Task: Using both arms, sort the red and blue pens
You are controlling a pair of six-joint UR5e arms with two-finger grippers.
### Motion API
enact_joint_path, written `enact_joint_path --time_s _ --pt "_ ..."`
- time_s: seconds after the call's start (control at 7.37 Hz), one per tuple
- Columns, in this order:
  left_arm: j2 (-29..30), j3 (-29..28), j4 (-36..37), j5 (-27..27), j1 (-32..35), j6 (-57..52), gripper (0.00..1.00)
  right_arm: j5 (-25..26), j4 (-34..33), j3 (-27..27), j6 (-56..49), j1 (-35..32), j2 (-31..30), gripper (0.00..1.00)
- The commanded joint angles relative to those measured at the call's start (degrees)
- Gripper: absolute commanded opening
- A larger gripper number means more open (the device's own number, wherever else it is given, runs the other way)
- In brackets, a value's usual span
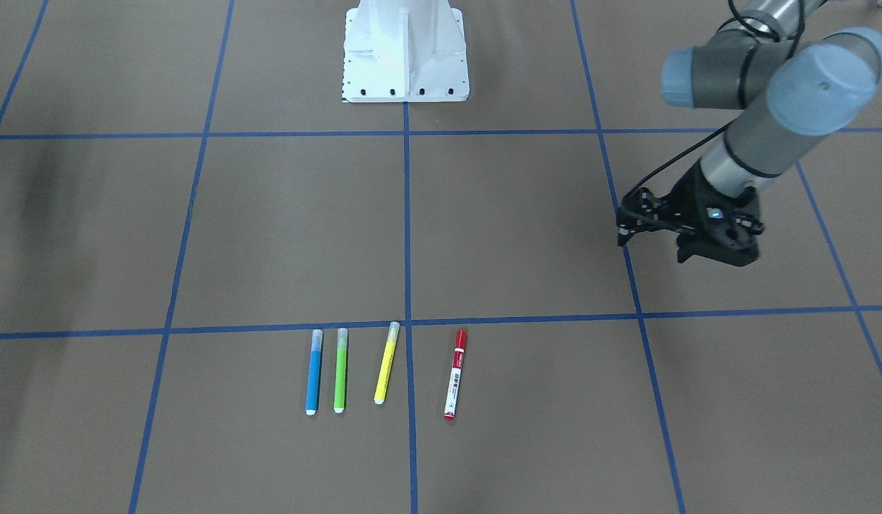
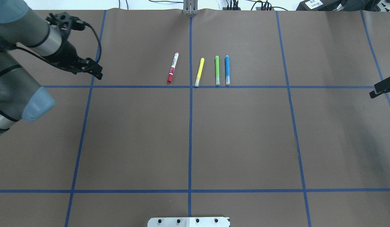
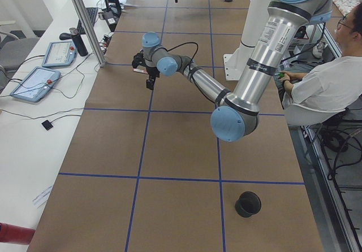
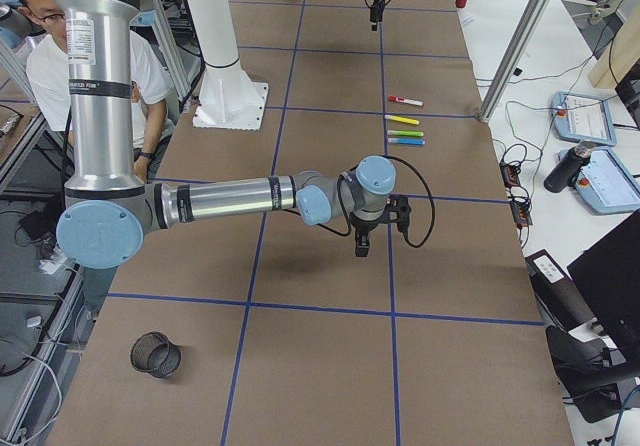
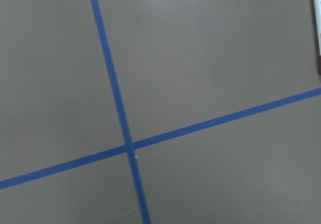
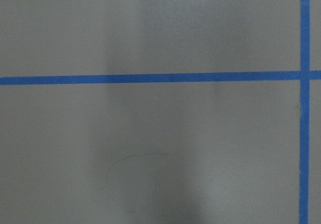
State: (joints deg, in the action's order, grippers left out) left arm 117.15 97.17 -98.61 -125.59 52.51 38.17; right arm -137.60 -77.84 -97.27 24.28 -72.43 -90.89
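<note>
Far from the base, the red pen and the blue pen lie at the two ends of a row of markers. Both also show in the front view, red pen and blue pen. My left gripper hovers well to the left of the red pen, fingers wide open, holding nothing. The left wrist view catches the red pen at its right edge. My right gripper is at the table's right edge, far from the blue pen, with its fingers wide open and nothing in it.
A yellow marker and a green marker lie between the two pens. The white pedestal stands at the robot's side. A black cup and a mesh cup sit at the table's ends. A person sits beside the table.
</note>
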Motion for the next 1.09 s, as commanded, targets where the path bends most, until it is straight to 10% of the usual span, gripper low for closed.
enact_joint_path --time_s 0.0,0.54,0.95 --pt "11.3 -10.37 -0.27 2.01 -5.81 4.88 1.0 -0.2 0.06 -0.46 0.07 1.41 -0.07 1.0" --pt "25.57 -33.05 -10.85 7.29 -8.91 5.42 0.99 3.75 0.14 -1.17 -0.11 1.41 -0.51 1.0" --pt "28.83 -38.44 -11.52 7.38 -8.91 5.34 0.86 3.57 0.06 -1.52 -0.03 1.41 -0.43 1.0"
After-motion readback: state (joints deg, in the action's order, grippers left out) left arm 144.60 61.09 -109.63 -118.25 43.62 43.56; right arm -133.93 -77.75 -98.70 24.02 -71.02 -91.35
